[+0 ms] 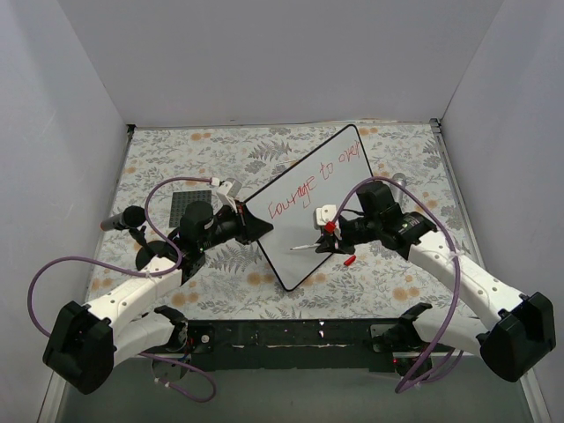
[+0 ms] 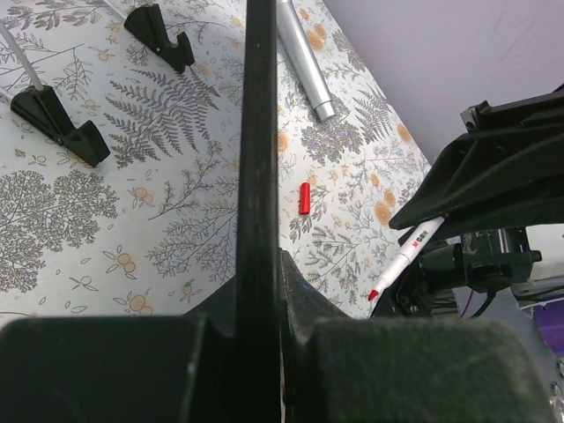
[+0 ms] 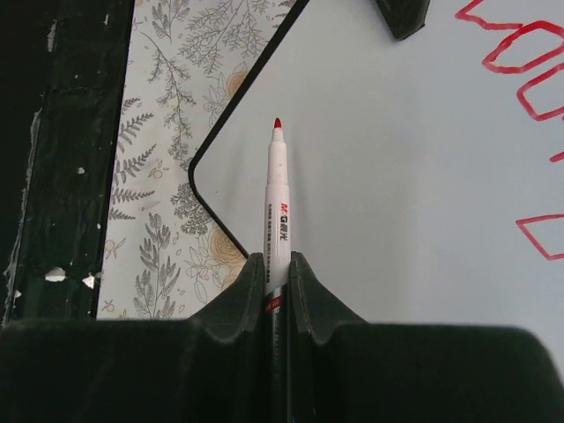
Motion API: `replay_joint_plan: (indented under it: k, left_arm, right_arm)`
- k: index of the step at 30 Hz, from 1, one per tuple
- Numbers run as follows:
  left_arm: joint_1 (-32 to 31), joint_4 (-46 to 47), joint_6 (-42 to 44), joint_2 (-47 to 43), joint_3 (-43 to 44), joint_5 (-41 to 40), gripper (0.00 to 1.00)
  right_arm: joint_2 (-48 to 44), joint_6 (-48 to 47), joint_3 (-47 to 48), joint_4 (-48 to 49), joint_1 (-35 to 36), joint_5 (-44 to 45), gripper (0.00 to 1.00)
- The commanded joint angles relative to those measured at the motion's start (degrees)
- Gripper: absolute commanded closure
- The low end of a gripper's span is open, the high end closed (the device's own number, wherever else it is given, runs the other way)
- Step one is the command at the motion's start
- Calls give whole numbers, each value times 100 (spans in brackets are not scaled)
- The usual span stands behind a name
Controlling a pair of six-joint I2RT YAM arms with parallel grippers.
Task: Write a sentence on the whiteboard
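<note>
The whiteboard [image 1: 304,220] is held up, turned like a diamond, above the floral table. The sentence [image 1: 319,180] runs in red along its upper part, and some of its red strokes [image 3: 515,57] show in the right wrist view. My left gripper [image 1: 256,227] is shut on the whiteboard's left edge, whose black rim [image 2: 261,159] runs straight up between my closed jaws [image 2: 264,304]. My right gripper [image 1: 328,236] is shut on a white marker [image 3: 278,198]. Its red tip points over the blank board [image 3: 397,185] near the board's near corner. I cannot tell whether the tip touches the board.
The red marker cap [image 1: 350,261] lies on the cloth beside the board's lower right edge. A silver tube [image 2: 304,57] lies farther right. A black cylinder [image 1: 123,218] and a dark square pad [image 1: 192,198] sit at the left. White walls enclose the table.
</note>
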Motion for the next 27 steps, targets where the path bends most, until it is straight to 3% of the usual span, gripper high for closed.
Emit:
replay_joint_plan:
  k: [1,8,27]
  left_arm:
    - [-24,584,-46,-232,-25,-86,100]
    - [-24,646,-107,-223,-60,-122,100]
    - [-15,778,-151,-56,2,-69,100]
  right_arm:
    - [-34,805,-113,1045,339,729,99]
    - [-7,1376,-262,1591,445,1379,99]
    - [309,1623,-341,1961,603,1766,99]
